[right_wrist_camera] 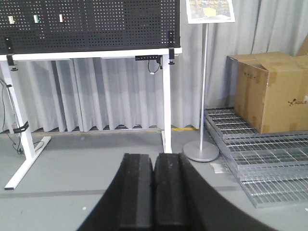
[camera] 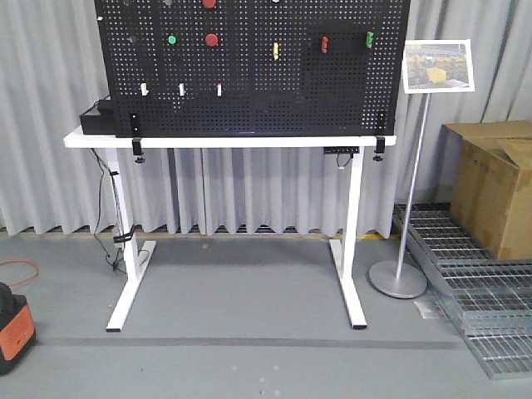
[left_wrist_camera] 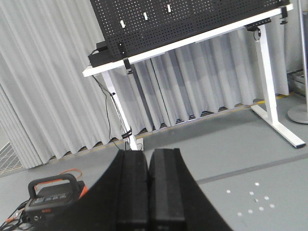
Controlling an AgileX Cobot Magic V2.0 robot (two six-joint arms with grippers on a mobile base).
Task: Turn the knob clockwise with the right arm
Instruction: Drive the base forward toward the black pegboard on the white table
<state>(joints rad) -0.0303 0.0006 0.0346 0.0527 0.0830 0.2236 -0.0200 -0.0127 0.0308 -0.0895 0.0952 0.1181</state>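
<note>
A black pegboard [camera: 249, 83] stands on a white table [camera: 233, 140], far ahead of both arms. It carries red round buttons [camera: 212, 39], a green button [camera: 172, 39], a yellow upright piece [camera: 275, 51] and small white pieces [camera: 181, 88]. I cannot make out the black knob against the black board at this distance. My left gripper [left_wrist_camera: 148, 154] is shut and empty, low over the floor. My right gripper [right_wrist_camera: 154, 156] is also shut and empty, low over the floor. Neither arm shows in the exterior view.
A sign stand [camera: 399, 278] stands right of the table, with a cardboard box [camera: 495, 183] on metal grates [camera: 482, 274] beyond it. An orange-black device [camera: 12, 328] sits on the floor at the left. A black box [camera: 98, 116] is on the table's left end. Grey curtains hang behind.
</note>
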